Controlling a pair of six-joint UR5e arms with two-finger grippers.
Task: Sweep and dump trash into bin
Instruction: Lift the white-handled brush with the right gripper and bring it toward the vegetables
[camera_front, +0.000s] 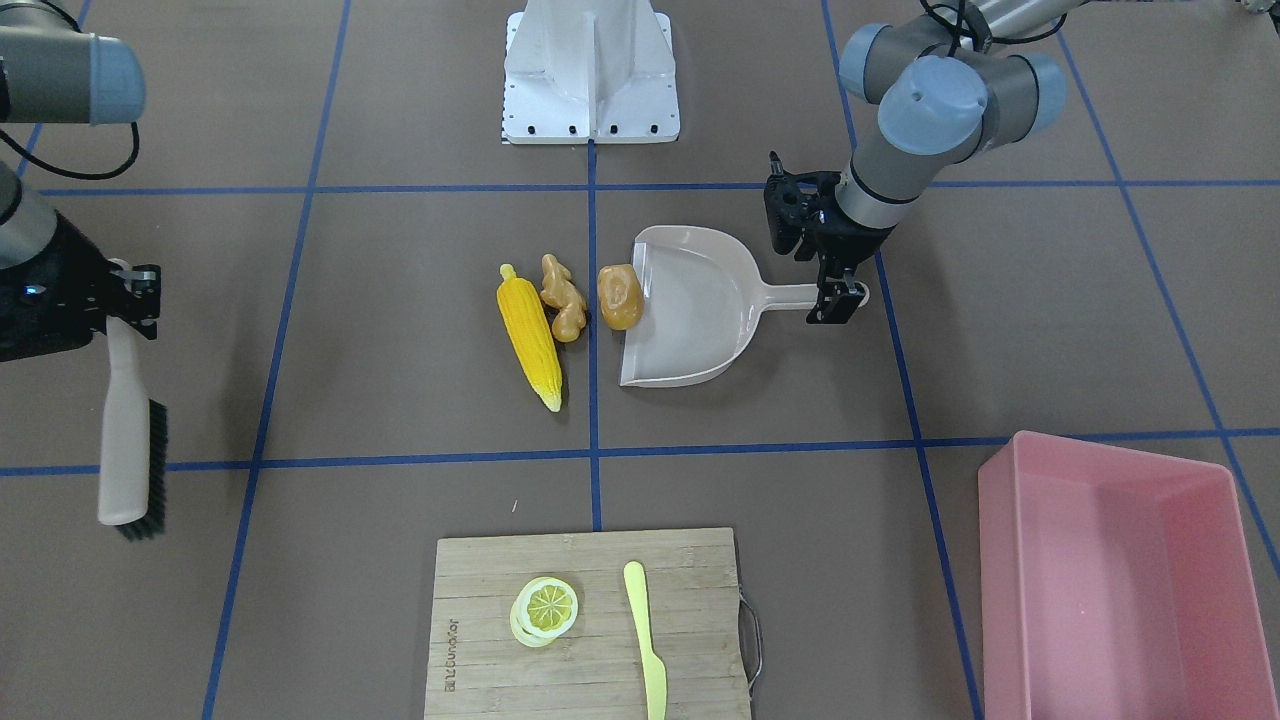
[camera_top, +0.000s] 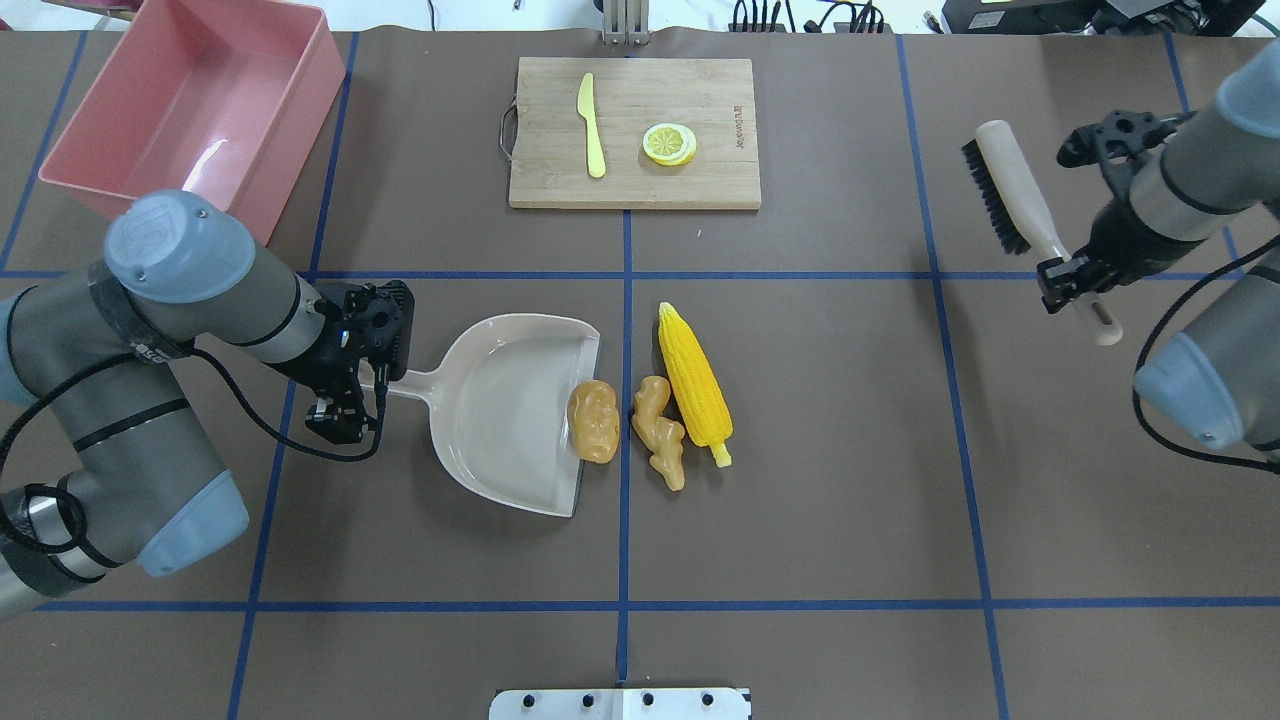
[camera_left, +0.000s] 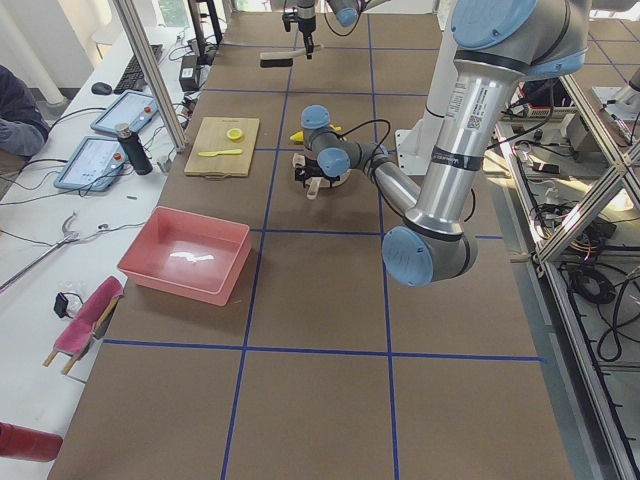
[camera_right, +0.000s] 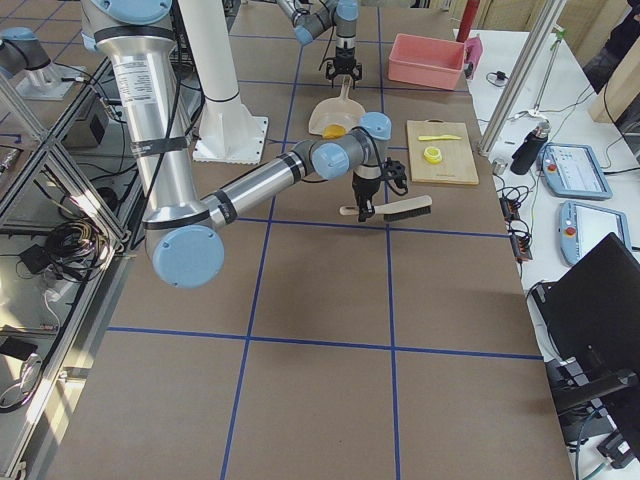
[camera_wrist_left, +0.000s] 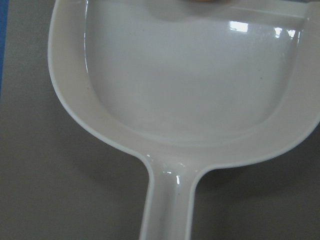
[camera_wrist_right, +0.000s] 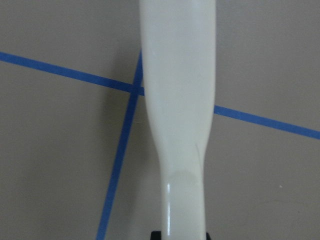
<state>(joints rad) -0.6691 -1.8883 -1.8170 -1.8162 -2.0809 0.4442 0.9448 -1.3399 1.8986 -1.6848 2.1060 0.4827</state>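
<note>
The yellow corn cob (camera_top: 694, 386), the knobbly tan ginger root (camera_top: 661, 430) and the golden-brown potato lump (camera_top: 594, 421) lie side by side mid-table. The potato rests at the open mouth of the beige dustpan (camera_top: 500, 410). My left gripper (camera_top: 362, 385) is open above the dustpan's handle (camera_wrist_left: 167, 210). My right gripper (camera_top: 1068, 280) is shut on the handle of a black-bristled brush (camera_top: 1005, 195), held far to the right of the trash. The pink bin (camera_top: 200, 105) stands at the far left corner, with nothing in it.
A wooden cutting board (camera_top: 700, 180) at the far middle carries a lemon slice (camera_top: 669, 143) and a pale yellow knife (camera_top: 592, 125). The robot's white base (camera_front: 590, 70) stands at the near edge. Blue tape lines cross the brown table.
</note>
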